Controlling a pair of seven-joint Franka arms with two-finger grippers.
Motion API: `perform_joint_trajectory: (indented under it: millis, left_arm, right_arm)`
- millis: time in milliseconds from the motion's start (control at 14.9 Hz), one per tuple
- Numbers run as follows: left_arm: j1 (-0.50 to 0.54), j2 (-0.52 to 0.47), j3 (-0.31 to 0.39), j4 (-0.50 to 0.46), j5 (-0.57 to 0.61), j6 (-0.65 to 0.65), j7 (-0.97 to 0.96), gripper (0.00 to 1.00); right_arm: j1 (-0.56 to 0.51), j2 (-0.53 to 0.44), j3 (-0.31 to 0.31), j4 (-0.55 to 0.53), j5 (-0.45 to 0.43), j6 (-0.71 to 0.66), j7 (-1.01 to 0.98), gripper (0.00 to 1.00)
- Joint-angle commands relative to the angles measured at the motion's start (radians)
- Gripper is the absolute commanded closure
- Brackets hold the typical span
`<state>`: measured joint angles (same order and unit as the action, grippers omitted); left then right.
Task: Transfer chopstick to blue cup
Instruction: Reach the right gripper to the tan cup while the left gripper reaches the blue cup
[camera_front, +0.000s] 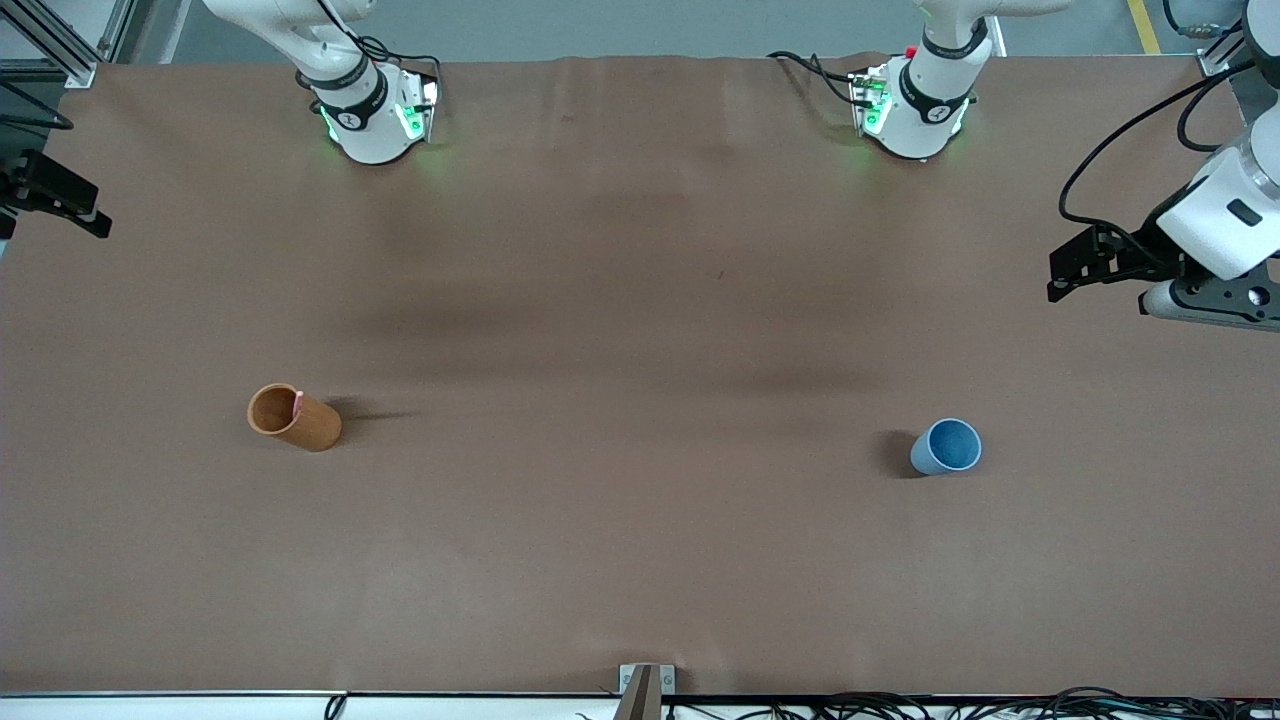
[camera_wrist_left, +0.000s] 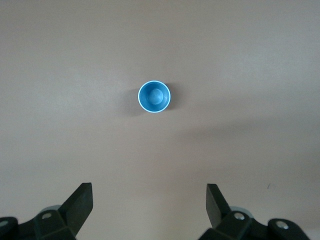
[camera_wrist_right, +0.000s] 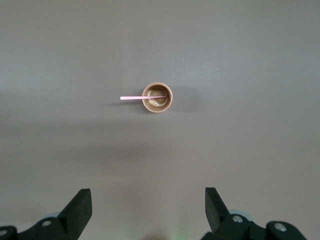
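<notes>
Right gripper (camera_wrist_right: 148, 212) hangs high over the table (camera_front: 640, 560) with its two fingers spread wide and nothing between them; in the front view it sits at the picture's edge toward the right arm's end (camera_front: 60, 195). Its wrist view looks down on the orange-brown cup (camera_wrist_right: 157, 98), which stands upright at that end of the table. The chopstick (camera_wrist_right: 142, 97) stands in this cup, leaning on the rim with its pink top poking out above it; in the front view only a pink tip shows at the rim (camera_front: 297, 401). It lies below the right gripper, so this arm is judged the better placed to pick it.

Toward the left arm's end stands the blue cup (camera_front: 946, 447), upright, empty, well apart from the orange-brown cup. Over it waits the left gripper (camera_wrist_left: 149, 207), its fingers also wide and empty.
</notes>
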<state>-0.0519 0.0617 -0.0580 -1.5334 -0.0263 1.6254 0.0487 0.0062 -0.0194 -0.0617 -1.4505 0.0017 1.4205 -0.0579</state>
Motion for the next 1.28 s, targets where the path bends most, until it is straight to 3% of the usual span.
perform_joint_trajectory:
  millis: [0,470,738,1208]
  left_arm:
    - [0.0,0.013,-0.003,0.024,0.014,-0.007,0.01,0.0]
    - [0.006,0.035,0.0,0.019,0.017,-0.004,0.006,0.0]
    - [0.046,0.192,0.015,0.009,0.017,0.154,0.013,0.0]
    - [0.044,0.406,0.02,-0.065,0.017,0.401,0.014,0.0]
  right_arm:
    - [-0.017,-0.007,0.034,-0.013,-0.025,0.015,-0.01,0.0]
    - [-0.029,0.002,0.057,-0.013,-0.035,0.015,-0.007,0.0]
    - [-0.02,0.031,0.057,-0.013,-0.035,0.029,-0.005,0.0]
    - [0.012,0.232,0.057,-0.062,-0.035,0.228,0.006,0.07]
